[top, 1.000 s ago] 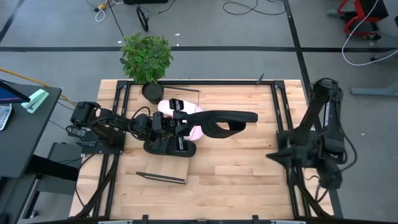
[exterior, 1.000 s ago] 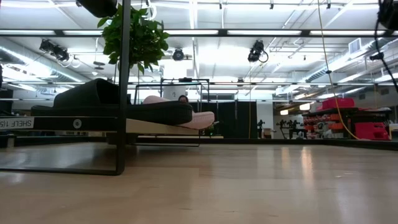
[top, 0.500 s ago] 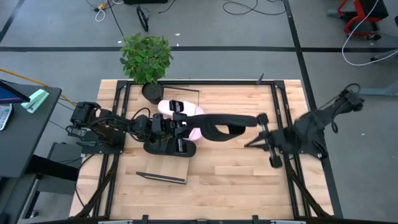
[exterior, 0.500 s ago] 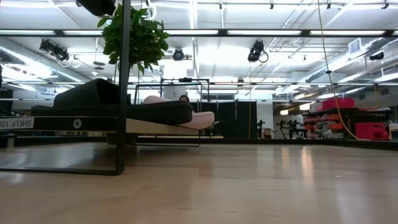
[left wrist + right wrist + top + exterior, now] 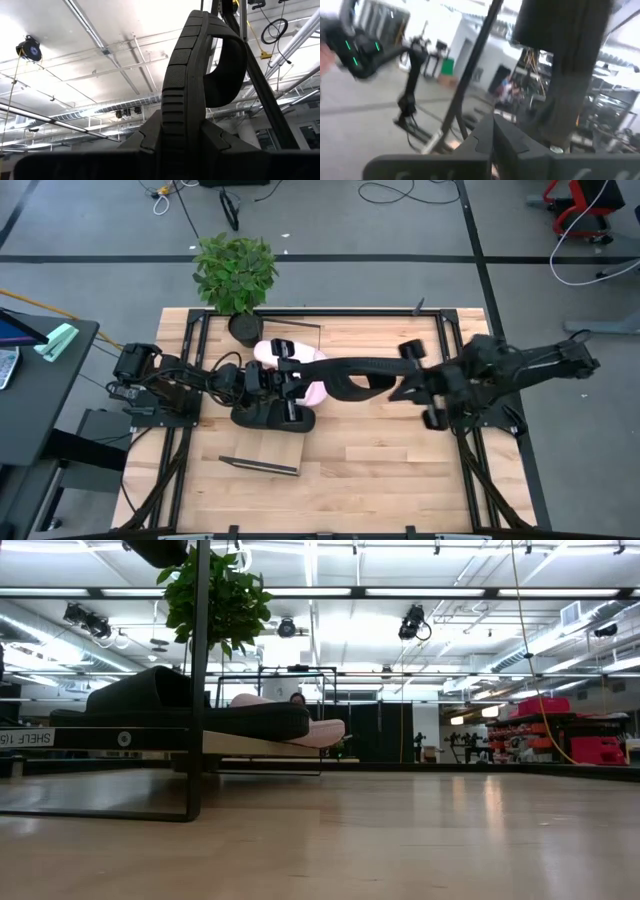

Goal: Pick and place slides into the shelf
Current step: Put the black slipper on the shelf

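Note:
My left gripper reaches from the table's left over the shelf and is shut on a black slide, which points toward the table's right. My right gripper comes in from the right and stands at this slide's toe end; its fingertips look shut. A second black slide lies sole-down on the shelf board. Two pale pink slides lie partly under the left gripper and the held slide. The low view shows the shelved black slide and a pink one. My left gripper pinches the black slide's sole at the end away from the strap, one finger on each flat side. The fingers come slanting upward from the table's left, along the slide. The slide is lifted clear, turned on edge, its strap bulging sideways. My right gripper: whether it touches the toe end cannot be told.
A potted plant stands at the table's far edge behind the shelf. The shelf's dark metal end frames rise at both board ends. Bare tabletop lies near and to the right. Black table rails run along both sides.
My right arm has swung out from its folded place at the table's right edge and stretched toward the left, bringing its gripper up to the toe end of the held black slide. The left gripper and the slides have stayed where they were.

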{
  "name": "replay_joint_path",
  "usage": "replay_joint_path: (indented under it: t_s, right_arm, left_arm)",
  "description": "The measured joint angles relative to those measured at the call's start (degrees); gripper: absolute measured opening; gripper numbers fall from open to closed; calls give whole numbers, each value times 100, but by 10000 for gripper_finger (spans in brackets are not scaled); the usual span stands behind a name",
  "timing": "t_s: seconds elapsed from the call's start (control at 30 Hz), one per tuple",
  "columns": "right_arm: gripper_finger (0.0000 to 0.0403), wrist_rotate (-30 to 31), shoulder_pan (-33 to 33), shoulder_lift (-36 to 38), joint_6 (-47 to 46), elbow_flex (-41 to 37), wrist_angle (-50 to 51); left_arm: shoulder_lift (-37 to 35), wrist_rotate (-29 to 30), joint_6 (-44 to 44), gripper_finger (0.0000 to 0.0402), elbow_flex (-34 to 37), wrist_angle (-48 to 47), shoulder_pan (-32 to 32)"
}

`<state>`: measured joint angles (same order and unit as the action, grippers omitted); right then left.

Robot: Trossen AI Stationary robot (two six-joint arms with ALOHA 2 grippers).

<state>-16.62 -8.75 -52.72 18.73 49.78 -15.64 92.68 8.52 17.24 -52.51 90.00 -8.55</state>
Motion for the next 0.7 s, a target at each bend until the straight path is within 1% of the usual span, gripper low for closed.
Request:
replay_joint_path:
  t_s: [0.17,0.37,0.53,0.7]
  right_arm:
    - [46,9,191,-633,668,-2,-302]
    - [114,21,261,-916,1262,-2,-1131]
    - [171,482,387,-917,1296,-2,-1613]
    - [215,544,557,-941,1048,-2,-1857]
  left_arm:
    - [0,10,-9,76,0,0,8]
    - [0,2,-7,76,0,2,8]
    - [0,-20,-7,76,0,0,8]
    - [0,-83,-9,76,0,0,7]
